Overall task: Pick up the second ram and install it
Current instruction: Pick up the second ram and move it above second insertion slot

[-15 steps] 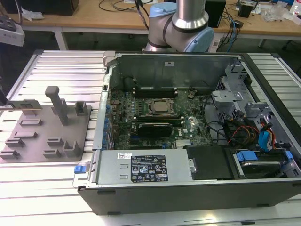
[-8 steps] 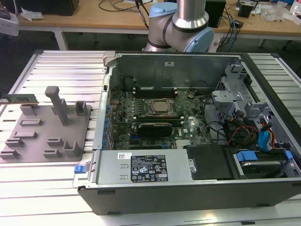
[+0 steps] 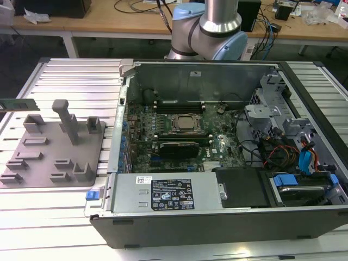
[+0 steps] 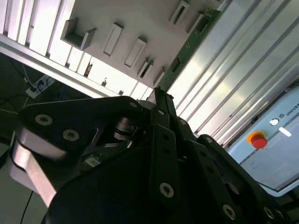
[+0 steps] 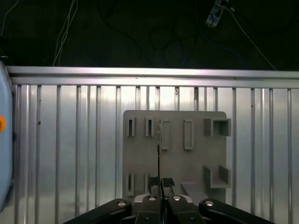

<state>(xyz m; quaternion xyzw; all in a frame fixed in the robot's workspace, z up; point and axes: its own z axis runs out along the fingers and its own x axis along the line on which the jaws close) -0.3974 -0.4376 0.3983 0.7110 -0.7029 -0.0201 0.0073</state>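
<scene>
The second ram [image 5: 159, 149] is seen edge-on, clamped at one end between the closed fingers of the gripper [image 5: 161, 183]. It is held over the grey fixture tray [image 5: 187, 163] on the ribbed table [image 5: 70, 140], well apart from the open computer case [image 3: 217, 223].

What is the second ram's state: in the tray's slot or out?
Out: the gripper holds the second ram edge-on, clear of the grey tray.

Wooden workbench [image 3: 109, 20], dark cabled floor [image 5: 117, 37]

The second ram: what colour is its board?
Green. The second wrist view shows the second ram best.
</scene>
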